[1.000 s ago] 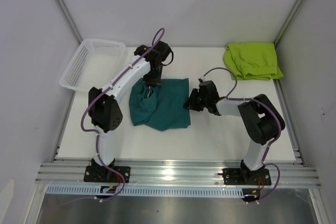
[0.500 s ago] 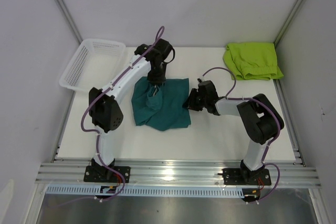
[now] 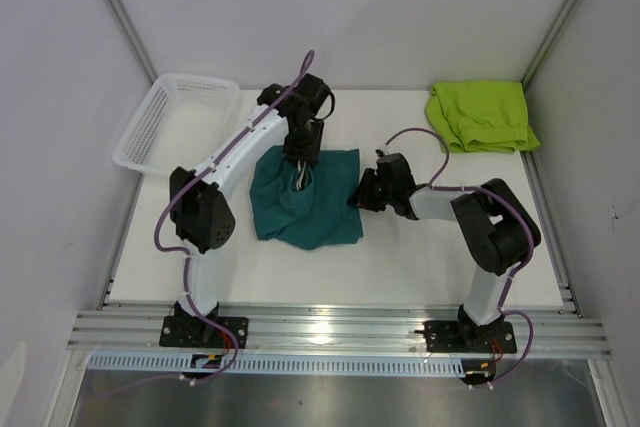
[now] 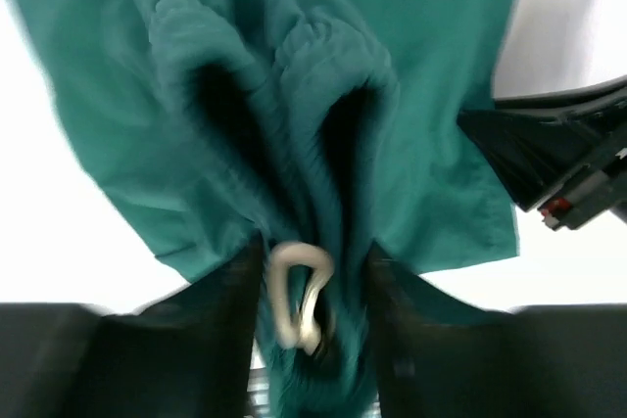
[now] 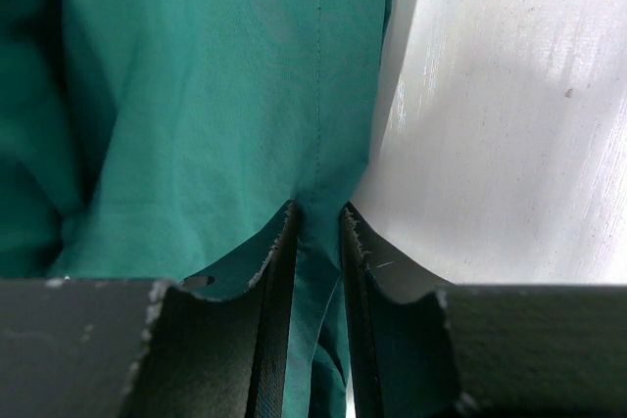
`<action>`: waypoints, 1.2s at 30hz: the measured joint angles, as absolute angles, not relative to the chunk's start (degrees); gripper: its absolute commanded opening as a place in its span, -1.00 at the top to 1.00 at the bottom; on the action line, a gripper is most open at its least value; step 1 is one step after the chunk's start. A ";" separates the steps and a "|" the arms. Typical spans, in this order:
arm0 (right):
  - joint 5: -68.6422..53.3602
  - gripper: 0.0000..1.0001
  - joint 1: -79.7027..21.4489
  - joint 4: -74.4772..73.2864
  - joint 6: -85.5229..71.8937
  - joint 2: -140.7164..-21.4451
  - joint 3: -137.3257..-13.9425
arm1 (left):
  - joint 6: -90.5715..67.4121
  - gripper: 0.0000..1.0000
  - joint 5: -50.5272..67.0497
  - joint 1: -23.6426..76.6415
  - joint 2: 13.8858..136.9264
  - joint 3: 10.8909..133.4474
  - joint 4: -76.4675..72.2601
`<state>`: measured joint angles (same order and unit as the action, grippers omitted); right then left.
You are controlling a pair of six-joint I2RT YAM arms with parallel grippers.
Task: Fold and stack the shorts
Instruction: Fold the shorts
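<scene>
Near the middle of the white table [image 3: 420, 257] lie the dark teal shorts [image 3: 318, 215], mostly spread flat but with a raised lump. At their far edge is the left gripper [image 4: 313, 271], with a lump of the cloth and the white drawstring [image 4: 297, 293] loop sitting between its fingers. Those fingers stand a bit apart, but the wrist view is blurry, so I cannot tell if they are pinching the cloth or not. On the right edge of the teal shorts, the right gripper [image 5: 316, 212] is squeezed tight on a thin bit of cloth. I think a few things could go wrong. The drawstring could catch on a finger of the left gripper, and then the shorts would get dragged along if that arm lifts away. If the right gripper pulls while the cloth is lumpy, the fold could come out crooked, or the thin edge could slip out. The lime green shorts [image 3: 480, 115] lie folded at the far right corner, well apart from the teal ones, so stacking is not done yet. A white mesh basket [image 3: 135, 142] sits tilted at the far left corner. Nothing lies between the two pairs of shorts except the right arm itself.
</scene>
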<state>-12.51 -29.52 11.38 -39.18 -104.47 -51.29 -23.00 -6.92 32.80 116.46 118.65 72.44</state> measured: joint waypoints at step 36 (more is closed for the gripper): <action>-18.37 -0.01 -25.34 7.55 -38.83 -95.85 -53.41 | -21.39 -0.99 6.72 25.10 84.60 80.34 50.28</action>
<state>-18.37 -25.34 7.55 -38.83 -95.85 -53.41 -21.39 6.72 25.10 84.60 80.34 50.28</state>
